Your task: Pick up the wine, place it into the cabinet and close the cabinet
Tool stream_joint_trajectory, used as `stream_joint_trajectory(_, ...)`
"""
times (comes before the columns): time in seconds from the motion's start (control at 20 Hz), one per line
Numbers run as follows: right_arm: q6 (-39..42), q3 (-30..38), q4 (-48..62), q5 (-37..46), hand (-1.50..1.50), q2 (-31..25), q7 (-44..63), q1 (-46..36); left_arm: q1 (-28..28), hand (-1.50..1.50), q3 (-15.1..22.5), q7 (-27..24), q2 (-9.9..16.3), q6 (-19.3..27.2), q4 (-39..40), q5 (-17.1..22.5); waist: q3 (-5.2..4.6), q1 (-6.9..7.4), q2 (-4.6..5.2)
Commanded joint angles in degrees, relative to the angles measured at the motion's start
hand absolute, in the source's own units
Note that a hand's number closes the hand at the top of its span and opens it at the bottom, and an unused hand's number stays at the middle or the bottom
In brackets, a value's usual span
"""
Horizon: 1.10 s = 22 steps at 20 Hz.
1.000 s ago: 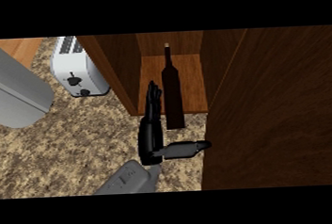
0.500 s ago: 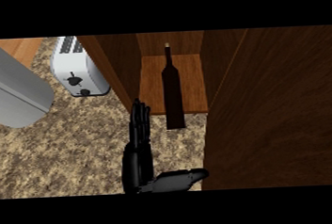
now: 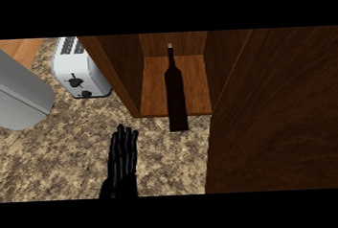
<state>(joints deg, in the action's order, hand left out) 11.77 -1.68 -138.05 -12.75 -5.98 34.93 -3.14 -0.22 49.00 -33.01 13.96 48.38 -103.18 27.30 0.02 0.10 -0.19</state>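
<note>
Withdrawn hand point(image 3: 121, 158) flattened beside wine bottle point(image 3: 175, 94).

The hand point(image 3: 121, 161), previously touching the wine bottle's point(image 3: 175, 94) base, has drawn back toward the counter's point(image 3: 53, 154) near edge, fingers straightened, thumb no longer visible.

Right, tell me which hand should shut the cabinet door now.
Probably right. The left hand is open over the counter, just before the cabinet and beside the open door. The right hand is out of view. The wine's base still juts out past the cabinet's front edge.
</note>
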Motion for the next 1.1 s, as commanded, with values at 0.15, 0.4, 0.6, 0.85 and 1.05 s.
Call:
stream_joint_trajectory(0.15, 5.2, -2.0, -3.7, -7.5, 1.50, -1.5, 1.1, 4.9, 5.2, -1.50, -3.8, 1.9, 10.4, -8.6, -8.7, 3.3, 0.00, -0.20, 0.09)
stream_joint_trajectory(0.4, 3.9, -3.4, -5.3, -7.0, 1.50, -1.1, 4.0, 1.0, 11.1, -1.50, -6.1, -0.2, 15.0, -12.4, -12.3, 3.9, -0.05, 0.11, 0.07)
stream_joint_trajectory(0.6, 4.2, -10.2, -6.1, -10.0, 1.50, 1.5, 6.5, 7.8, 11.9, -1.50, -6.9, -0.2, 15.8, -11.5, -14.7, 3.1, -0.02, -0.13, -0.03)
stream_joint_trajectory(0.85, 2.1, -11.9, -7.0, -11.0, 1.50, 2.9, 9.7, 8.6, 17.2, -1.50, -13.1, -1.4, 20.6, -15.2, -19.2, 6.5, -0.04, 0.31, 0.00)
stream_joint_trajectory(1.05, 6.1, -22.1, -9.4, -7.1, 1.50, 2.6, 8.2, 11.5, 19.5, -1.50, -18.1, -3.1, 21.4, -19.1, -17.6, 10.7, -0.08, -0.02, -0.09)
